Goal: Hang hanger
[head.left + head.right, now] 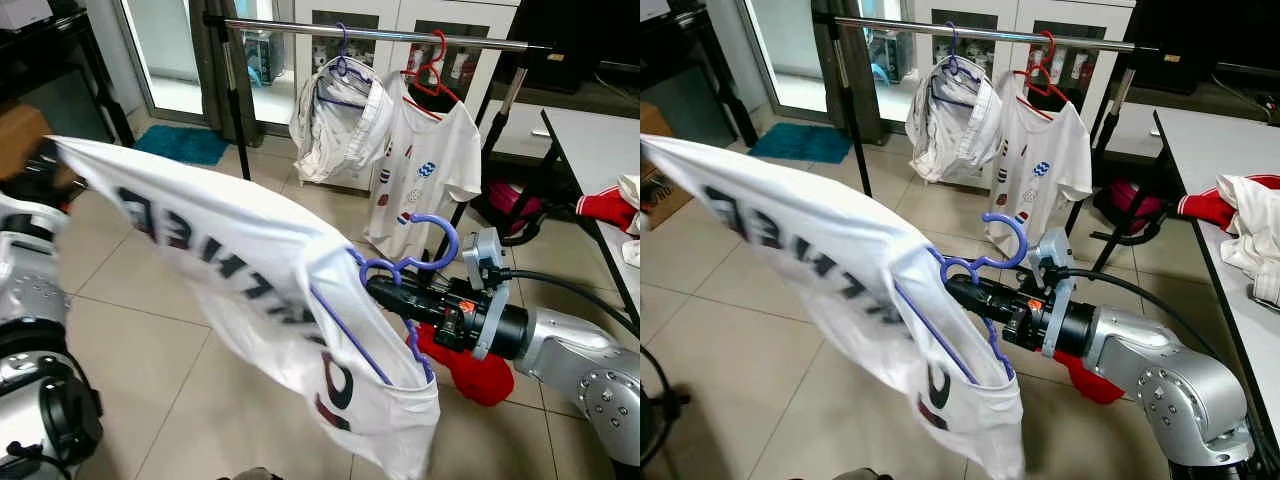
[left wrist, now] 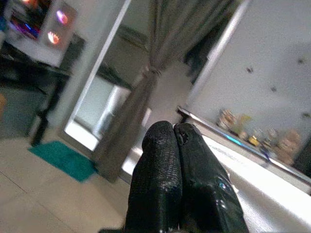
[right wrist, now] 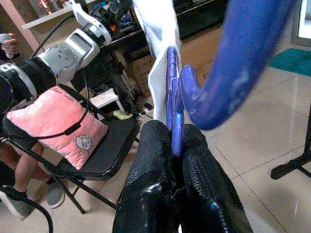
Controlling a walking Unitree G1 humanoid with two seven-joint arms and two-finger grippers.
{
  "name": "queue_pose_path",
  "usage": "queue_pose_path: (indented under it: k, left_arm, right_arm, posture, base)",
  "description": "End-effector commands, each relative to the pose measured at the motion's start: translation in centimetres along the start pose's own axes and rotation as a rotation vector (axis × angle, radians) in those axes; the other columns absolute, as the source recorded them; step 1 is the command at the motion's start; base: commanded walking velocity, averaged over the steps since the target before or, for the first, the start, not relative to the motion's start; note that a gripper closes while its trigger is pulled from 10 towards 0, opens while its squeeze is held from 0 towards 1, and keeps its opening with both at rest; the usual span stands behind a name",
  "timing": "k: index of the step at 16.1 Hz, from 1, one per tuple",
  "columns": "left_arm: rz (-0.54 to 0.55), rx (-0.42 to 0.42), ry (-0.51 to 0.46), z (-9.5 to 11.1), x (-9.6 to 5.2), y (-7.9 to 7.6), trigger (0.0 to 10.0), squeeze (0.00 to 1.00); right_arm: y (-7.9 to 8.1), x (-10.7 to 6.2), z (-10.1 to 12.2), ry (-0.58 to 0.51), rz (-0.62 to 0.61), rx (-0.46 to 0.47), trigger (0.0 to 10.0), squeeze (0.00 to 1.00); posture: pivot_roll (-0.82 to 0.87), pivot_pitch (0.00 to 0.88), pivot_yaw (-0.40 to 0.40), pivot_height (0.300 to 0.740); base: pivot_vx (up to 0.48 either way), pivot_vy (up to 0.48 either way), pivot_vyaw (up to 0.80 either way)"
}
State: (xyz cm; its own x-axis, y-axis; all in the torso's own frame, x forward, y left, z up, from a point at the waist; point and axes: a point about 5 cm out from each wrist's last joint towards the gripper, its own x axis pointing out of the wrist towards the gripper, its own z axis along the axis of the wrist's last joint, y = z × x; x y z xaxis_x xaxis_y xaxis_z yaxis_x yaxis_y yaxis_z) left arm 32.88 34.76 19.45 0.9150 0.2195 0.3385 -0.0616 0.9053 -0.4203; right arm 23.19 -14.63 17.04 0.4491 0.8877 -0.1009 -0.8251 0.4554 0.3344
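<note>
Shirt on a hanger, held out in front of the rail

The right gripper point(image 1: 965, 293) is clamped on the hanger point(image 1: 985, 262) near its hook, and the shirt point(image 1: 830, 260) on it stretches off to the left, across to the left gripper point(image 2: 176, 141), whose fingers are pressed together. Behind, the clothes rail point(image 1: 380, 33) runs across with two hung garments point(image 1: 385, 140) side by side. A table point(image 1: 1200, 150) sits to the right with clothes point(image 1: 1250, 225) on it, and a mat point(image 1: 180, 143) lies far back left.

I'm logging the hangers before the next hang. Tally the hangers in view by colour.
Purple hangers: 2, one on the rail and one in the right claw
Red hangers: 1, on the rail
Total: 3
</note>
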Motion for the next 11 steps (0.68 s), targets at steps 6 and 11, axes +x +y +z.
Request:
queue_pose_path:
  k: [6,11]
  left_arm:
    - [-0.26,0.1,0.175,-3.6,0.2,-4.1,0.0,0.0]
    - [-0.097,0.231,0.31,-4.7,-1.2,-1.1,10.0,1.0]
  right_arm:
    - [0.2,0.3,0.2,0.015,0.01,-0.032,10.0,0.0]
    - [-0.2,0.2,0.1,0.025,-0.025,-0.028,10.0,0.0]
  posture:
    - [-0.12,0.0,0.061,0.74]
    - [-0.13,0.0,0.061,0.74]
  base:
    - [0.0,0.0,0.0]
    - [0.0,0.0,0.0]
